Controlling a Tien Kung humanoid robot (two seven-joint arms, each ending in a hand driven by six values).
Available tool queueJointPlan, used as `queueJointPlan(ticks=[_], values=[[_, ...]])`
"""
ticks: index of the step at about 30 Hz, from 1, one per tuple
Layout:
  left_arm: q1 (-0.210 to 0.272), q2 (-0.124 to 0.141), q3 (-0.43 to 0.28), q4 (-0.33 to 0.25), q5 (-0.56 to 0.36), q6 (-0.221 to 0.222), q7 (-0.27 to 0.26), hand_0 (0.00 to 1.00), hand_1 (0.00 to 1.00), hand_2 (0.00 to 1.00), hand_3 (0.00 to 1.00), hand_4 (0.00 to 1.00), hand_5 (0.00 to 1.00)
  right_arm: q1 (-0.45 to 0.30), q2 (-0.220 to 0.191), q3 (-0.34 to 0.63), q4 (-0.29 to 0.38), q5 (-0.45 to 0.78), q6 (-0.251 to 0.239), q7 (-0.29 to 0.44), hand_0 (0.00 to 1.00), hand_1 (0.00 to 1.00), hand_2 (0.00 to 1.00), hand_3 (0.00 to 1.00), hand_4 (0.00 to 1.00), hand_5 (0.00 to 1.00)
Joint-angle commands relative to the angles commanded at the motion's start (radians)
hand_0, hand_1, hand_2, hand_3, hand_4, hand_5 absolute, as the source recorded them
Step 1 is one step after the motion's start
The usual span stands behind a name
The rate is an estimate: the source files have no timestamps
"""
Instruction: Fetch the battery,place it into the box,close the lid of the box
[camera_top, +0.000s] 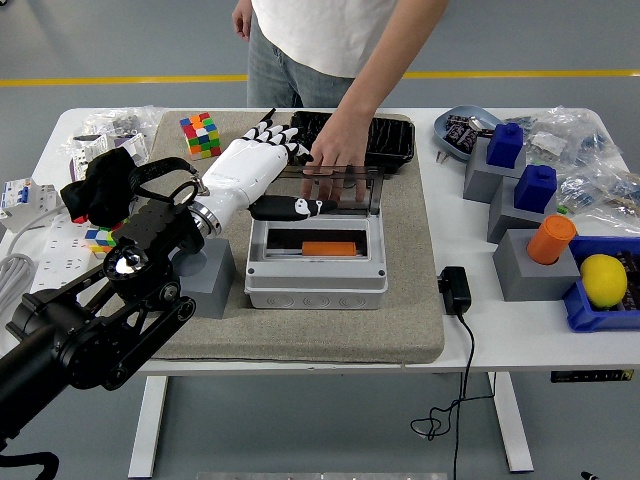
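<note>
The grey box (315, 280) stands open on the mat at the table's middle. An orange battery (328, 248) lies inside it. The clear lid (345, 192) stands raised at the box's back edge. A person's hand (335, 155) reaches down behind the lid from the far side. My left hand (262, 168), white with black fingertips, is at the lid's left end with the fingers spread. Its thumb (295, 208) reaches across the lid's lower front, just above the opening. It holds nothing.
A grey block (208, 278) stands left of the box, under my forearm. A Rubik's cube (201, 134) and a black tray (388, 140) lie behind. A black adapter (454, 290) with its cord, grey stands with blue and orange pieces (551, 240), and a lemon (604, 280) are at the right.
</note>
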Motion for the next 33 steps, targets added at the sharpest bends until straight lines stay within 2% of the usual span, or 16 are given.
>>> queueJointPlan(ticks=[17, 26, 33], values=[[0.019, 0.011, 0.057, -0.055, 0.0, 0.012, -0.01, 0.998, 0.998, 0.936, 0.651, 0.998, 0.998, 0.0, -0.001, -0.002, 0.0, 0.001, 0.0, 0.002, 0.703, 0.649, 0.665, 0.721, 0.998, 0.928], [0.03, 0.037, 0.127, -0.128, 0.0, 0.029, -0.011, 0.998, 0.998, 0.913, 0.644, 0.998, 0.998, 0.001, 0.0, 0.002, -0.001, 0.001, 0.0, 0.002, 0.702, 0.65, 0.665, 0.722, 0.998, 0.928], [0.039, 0.051, 0.195, -0.152, -0.007, 0.025, -0.005, 0.998, 0.998, 0.905, 0.641, 0.998, 0.998, 0.001, 0.001, 0.007, 0.0, -0.002, 0.001, 0.001, 0.702, 0.65, 0.664, 0.721, 0.998, 0.927]])
